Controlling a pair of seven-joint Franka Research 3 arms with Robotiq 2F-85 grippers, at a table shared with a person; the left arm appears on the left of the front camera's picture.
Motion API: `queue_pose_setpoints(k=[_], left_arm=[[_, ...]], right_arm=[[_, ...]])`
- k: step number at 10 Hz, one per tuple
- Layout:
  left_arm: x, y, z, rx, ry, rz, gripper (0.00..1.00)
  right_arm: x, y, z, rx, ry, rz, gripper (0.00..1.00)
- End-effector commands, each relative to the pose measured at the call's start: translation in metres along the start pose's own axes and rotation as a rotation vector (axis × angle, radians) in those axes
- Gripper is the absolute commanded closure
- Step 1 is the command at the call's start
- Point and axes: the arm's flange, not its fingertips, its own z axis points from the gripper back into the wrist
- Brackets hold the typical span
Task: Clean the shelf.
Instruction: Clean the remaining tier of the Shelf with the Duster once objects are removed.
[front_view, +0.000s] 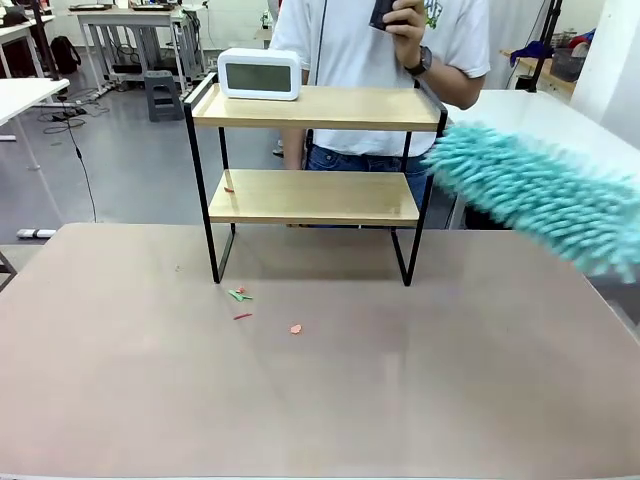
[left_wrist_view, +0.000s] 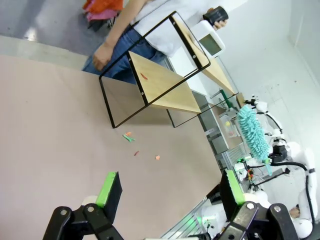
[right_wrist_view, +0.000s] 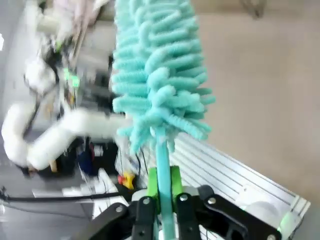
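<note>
**Shelf cleaning hardly begun: duster at the right end, a scrap on the lower board**

The shelf (front_view: 315, 197) is seen standing near the far edge of the desk (front_view: 400, 390), about midway along it. A white digital clock (front_view: 259, 74) is set on the left end of its top board. A teal microfibre duster (front_view: 540, 195) is gripped by its handle in the right end effector (right_wrist_view: 162, 187), whose fingers are clenched on the stem. The duster's head is seen just beside the right end of the shelf, at a height between the two boards. Whether the frame is touched cannot be told, as the head is blurred. The left end effector (left_wrist_view: 170, 192) is released and empty, held over the desk well apart from the shelf.

One small red scrap (front_view: 229, 188) is seen on the lower board near its left end, so that board is judged not yet cleared. Several green and red scraps (front_view: 240, 296) lie on the desk just in front of the shelf's front left leg. The top board appears free of scraps, though the patch beneath the clock cannot be judged. A person stands behind the shelf at the far edge, with a dark object held in one hand (front_view: 405, 35). Most of the work is judged to be left: the lower board's left end, and perhaps the scraps on the desk.
</note>
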Motion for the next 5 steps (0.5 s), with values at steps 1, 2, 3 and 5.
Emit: queue_pose_setpoints(k=[1, 2, 3, 5], left_arm=[[0.0003, -0.0010, -0.0013, -0.015, -0.012, -0.018, 0.00], [0.0003, -0.0010, -0.0013, -0.015, -0.012, -0.018, 0.00], [0.0003, -0.0010, -0.0013, -0.015, -0.012, -0.018, 0.00], [0.0003, -0.0010, -0.0013, -0.015, -0.012, -0.018, 0.00]], right_arm=[[0.0167, 0.0083, -0.0272, 0.031, 0.089, 0.068, 0.88], [0.0167, 0.0083, -0.0272, 0.031, 0.089, 0.068, 0.88], [0.0167, 0.0083, -0.0272, 0.031, 0.089, 0.068, 0.88], [0.0081, 0.0068, -0.0181, 0.004, 0.064, 0.028, 0.88]])
